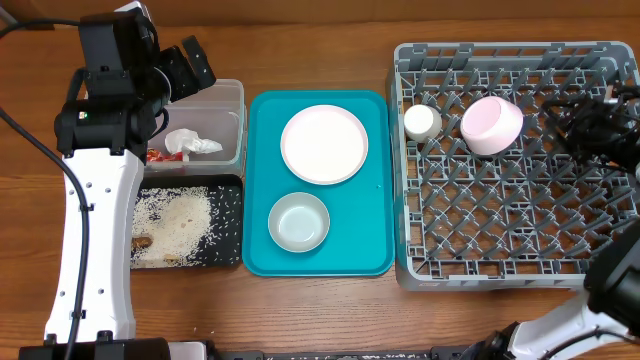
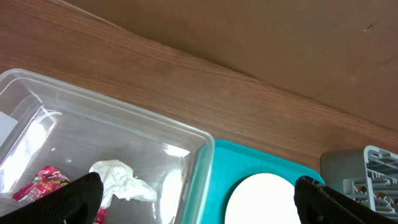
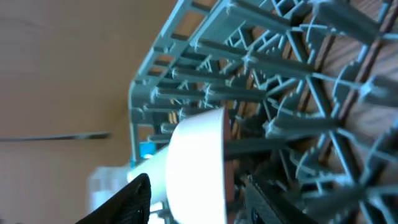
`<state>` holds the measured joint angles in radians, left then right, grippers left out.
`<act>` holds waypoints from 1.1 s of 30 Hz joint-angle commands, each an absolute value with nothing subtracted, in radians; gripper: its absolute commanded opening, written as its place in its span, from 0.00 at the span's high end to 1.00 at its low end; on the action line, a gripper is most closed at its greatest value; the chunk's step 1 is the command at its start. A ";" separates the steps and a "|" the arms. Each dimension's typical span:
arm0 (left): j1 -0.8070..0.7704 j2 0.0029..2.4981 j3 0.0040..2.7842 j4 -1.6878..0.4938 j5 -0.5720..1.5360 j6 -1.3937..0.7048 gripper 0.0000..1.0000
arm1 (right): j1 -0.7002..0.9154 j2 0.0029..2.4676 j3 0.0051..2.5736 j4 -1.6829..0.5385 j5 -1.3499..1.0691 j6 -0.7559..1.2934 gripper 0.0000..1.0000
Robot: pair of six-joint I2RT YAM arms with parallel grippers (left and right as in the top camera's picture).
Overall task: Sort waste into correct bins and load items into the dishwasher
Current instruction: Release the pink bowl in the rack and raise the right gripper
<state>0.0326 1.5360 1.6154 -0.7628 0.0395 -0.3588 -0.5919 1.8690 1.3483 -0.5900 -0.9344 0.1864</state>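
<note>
The clear tub (image 1: 240, 108) holds the crumpled white tissue (image 1: 191, 143) and the red candy wrapper (image 1: 155, 155). The black tray (image 1: 229, 196) holds rice scraps (image 1: 175, 220). My left gripper (image 1: 198, 70) hangs open and empty over the tub's far side. In the left wrist view (image 2: 196, 186) it spans the tissue (image 2: 121, 180) and the plate (image 2: 261, 199). The plate (image 1: 323, 143) and a small white bowl (image 1: 298, 221) sit on the teal tray (image 1: 370, 245). The grey dish rack (image 1: 520, 225) holds the small white cup (image 1: 421, 122) and a pale pink bowl (image 1: 491, 125) on its side. My right gripper (image 1: 562, 125) is open beside that bowl (image 3: 196, 162).
The teal tray lies between the bins and the rack, close to both. The left arm's white link (image 1: 95, 240) reaches over the table's left side next to the black tray. Upright rack pegs (image 3: 280, 62) surround my right gripper (image 3: 196, 196).
</note>
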 commanded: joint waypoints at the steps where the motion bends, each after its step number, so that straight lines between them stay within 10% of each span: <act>1: 0.026 1.537 1.624 -0.760 0.025 -0.344 0.00 | -0.491 1.712 1.372 -0.628 -0.694 0.081 0.54; 8: 0.026 1.537 1.624 -0.760 0.026 -0.344 0.00 | -0.244 1.646 1.372 -0.691 -0.363 0.044 0.96; 33: 0.026 1.537 1.624 -0.760 0.026 -0.344 0.00 | -0.056 1.751 1.355 -0.730 0.317 0.110 0.96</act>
<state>0.0326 1.5360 1.6154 -0.7635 0.0391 -0.3588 -0.0525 1.7721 1.3483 -0.7273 0.1955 0.0616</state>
